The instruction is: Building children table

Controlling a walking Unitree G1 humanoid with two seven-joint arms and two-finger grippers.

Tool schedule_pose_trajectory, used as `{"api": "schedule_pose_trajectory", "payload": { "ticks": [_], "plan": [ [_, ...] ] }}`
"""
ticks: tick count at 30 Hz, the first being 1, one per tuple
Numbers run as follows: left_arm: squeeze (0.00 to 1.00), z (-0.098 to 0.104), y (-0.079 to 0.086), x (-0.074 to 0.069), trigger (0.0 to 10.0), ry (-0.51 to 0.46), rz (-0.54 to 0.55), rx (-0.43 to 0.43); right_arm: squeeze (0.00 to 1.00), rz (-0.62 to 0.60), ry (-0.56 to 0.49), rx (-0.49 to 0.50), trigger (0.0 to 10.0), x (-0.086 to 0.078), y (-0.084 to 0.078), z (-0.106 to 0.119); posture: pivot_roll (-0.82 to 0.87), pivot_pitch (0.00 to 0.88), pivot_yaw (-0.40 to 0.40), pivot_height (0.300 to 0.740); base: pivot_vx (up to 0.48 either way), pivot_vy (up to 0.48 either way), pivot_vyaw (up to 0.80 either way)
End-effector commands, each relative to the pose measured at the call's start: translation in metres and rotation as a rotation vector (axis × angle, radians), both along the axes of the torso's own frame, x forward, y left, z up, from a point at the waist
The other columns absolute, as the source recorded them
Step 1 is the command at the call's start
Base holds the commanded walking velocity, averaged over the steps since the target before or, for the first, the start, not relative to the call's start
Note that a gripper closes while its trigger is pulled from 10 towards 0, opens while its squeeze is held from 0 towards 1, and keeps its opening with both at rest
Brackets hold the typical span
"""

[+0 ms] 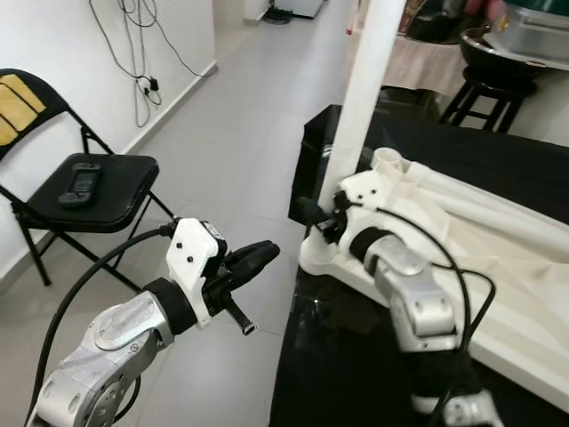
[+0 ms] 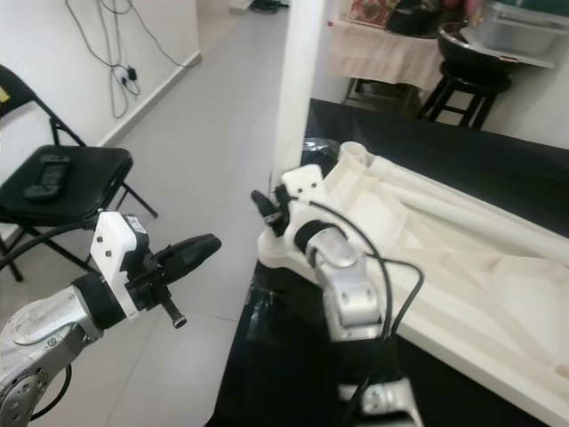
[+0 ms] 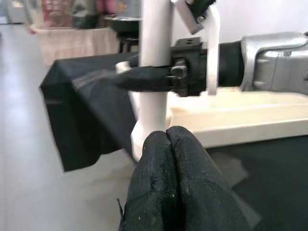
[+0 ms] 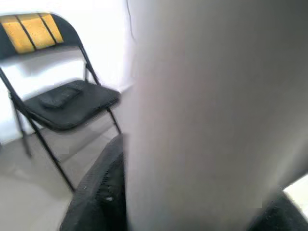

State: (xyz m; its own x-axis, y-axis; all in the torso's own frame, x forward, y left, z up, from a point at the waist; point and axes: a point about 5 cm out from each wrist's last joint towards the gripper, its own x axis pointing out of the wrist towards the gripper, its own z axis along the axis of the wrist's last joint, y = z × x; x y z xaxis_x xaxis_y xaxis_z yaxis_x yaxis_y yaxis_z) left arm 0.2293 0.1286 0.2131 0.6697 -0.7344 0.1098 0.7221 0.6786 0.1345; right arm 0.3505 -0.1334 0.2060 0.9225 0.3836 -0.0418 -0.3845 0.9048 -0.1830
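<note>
Head view: the white table top [image 1: 498, 258] lies upside down on a black-draped surface [image 1: 356, 374], one white leg [image 1: 369, 89] standing upright at its near corner. The right gripper [image 1: 322, 218] clasps that leg low down. The left gripper [image 1: 258, 256] hovers over the floor, fingers pressed together, empty. Left wrist: pads [image 3: 168, 178] closed, leg ahead. Right wrist: blurry, seemingly the leg between the fingers; a folding chair [image 4: 67, 101] beyond.

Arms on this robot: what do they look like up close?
Silver metal segments with black joints. Each wrist carries a white plastic bracket, and black cables loop along both arms. The left claw and right claw each end in two long black textured fingers.
</note>
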Motion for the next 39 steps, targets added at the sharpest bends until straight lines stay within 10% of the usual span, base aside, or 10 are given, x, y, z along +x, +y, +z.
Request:
{"api": "schedule_pose_trajectory", "payload": {
  "ticks": [1,6,7,16,17,18,33,37,39],
  "plan": [
    [0.00,-0.004,0.005,-0.002,10.0,0.011,0.018,0.017,1.00,-0.028,0.069,0.005,10.0,0.007,-0.020,-0.011,0.08,0.181,-0.112,0.740,0.000,0.000,0.00],
    [0.00,-0.008,0.010,-0.006,10.0,0.027,0.042,0.013,0.86,0.109,-0.037,0.018,10.0,0.011,-0.020,0.020,0.08,0.183,-0.112,0.740,0.000,0.000,0.00],
    [0.00,-0.009,0.011,-0.007,10.0,0.031,0.048,0.014,0.00,0.183,-0.048,0.052,10.0,0.011,-0.017,0.024,0.08,0.181,-0.115,0.740,0.000,0.000,0.00],
    [0.00,-0.011,0.015,-0.012,10.0,0.030,0.083,0.020,0.00,0.577,-0.026,0.034,10.0,0.004,0.000,0.019,0.10,0.178,-0.130,0.740,0.000,0.000,0.00],
    [0.00,-0.011,0.016,-0.013,10.0,0.028,0.094,0.018,0.00,0.617,-0.018,0.034,2.4,0.006,0.001,0.018,0.10,0.177,-0.134,0.740,0.000,0.000,0.00],
    [0.00,-0.011,0.018,-0.014,10.0,0.027,0.104,0.020,0.00,0.651,-0.005,0.037,0.0,0.007,0.001,0.018,0.10,0.177,-0.136,0.740,0.000,0.000,0.00],
    [0.00,-0.020,0.017,-0.024,10.0,0.043,0.154,0.009,0.00,0.659,0.094,0.100,0.0,0.006,-0.022,-0.010,0.07,0.167,-0.163,0.740,0.000,0.000,0.00],
    [0.00,-0.020,0.021,-0.020,10.0,0.040,0.163,0.020,0.00,0.212,0.053,0.139,0.0,0.007,-0.028,-0.027,0.06,0.162,-0.155,0.740,0.000,0.000,0.00],
    [0.00,-0.017,0.026,-0.016,10.0,0.034,0.167,0.023,0.00,-0.071,0.127,0.086,0.0,-0.023,-0.026,-0.058,0.04,0.179,-0.129,0.740,0.000,0.000,0.00]
  ]
}}
